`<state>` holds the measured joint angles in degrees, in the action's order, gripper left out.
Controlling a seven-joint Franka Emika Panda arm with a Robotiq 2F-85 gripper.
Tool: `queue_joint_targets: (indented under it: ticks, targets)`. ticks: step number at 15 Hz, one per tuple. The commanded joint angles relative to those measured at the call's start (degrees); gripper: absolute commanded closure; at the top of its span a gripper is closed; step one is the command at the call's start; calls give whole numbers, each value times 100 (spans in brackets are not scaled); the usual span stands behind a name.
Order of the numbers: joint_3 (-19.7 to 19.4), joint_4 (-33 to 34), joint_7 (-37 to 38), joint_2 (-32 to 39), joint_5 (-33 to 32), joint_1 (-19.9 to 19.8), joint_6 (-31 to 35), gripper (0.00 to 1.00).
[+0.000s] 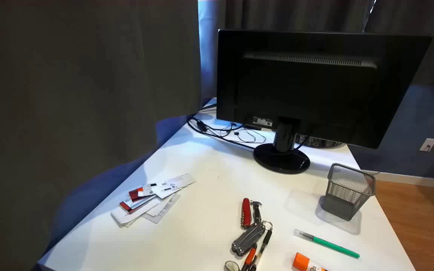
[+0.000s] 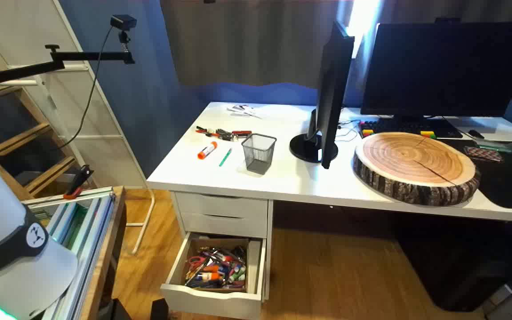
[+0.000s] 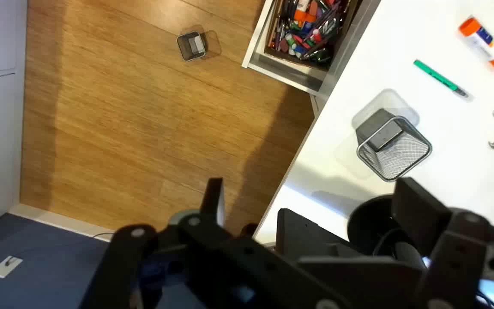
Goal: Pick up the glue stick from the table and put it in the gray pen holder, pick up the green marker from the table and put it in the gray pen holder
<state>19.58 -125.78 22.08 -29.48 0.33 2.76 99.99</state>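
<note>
The glue stick (image 1: 307, 262) lies on the white table (image 1: 202, 233), with orange ends and a white label; it also shows in an exterior view (image 2: 207, 150) and the wrist view (image 3: 485, 43). The green marker (image 1: 333, 245) lies between it and the gray pen holder (image 1: 347, 192), also in an exterior view (image 2: 226, 157) and the wrist view (image 3: 438, 75). The mesh holder stands upright near the table's edge and looks empty in the wrist view (image 3: 405, 152). My gripper (image 3: 314, 184) is open and empty in the wrist view, high above the table edge; neither exterior view clearly shows it.
A black monitor (image 2: 327, 102) stands beside the holder. Knives, tools and pens (image 1: 249, 239) lie near the glue stick. Cards (image 1: 156, 197) lie farther off. An open drawer (image 2: 216, 293) full of stationery juts out below. Another mesh cup (image 3: 192, 46) stands on the floor.
</note>
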Motion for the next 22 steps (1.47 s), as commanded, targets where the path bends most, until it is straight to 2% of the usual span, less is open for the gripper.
queue_joint_targets:
  ticks: [1, 7, 10, 15, 19, 22]
  targets:
    - [-123, 16, 68, 34, -72, 163, -9, 0]
    - [-123, 18, 68, 33, -72, 163, -9, 0]
    - [-46, 43, -452, 637, 208, 488, 94, 0]
    - [337, -119, -756, 1699, 545, 1269, 904, 0]
    - [638, -94, -1121, 2864, 515, 1812, 1692, 0]
    - [713, 112, -1518, 3693, 299, 2090, 1951, 0]
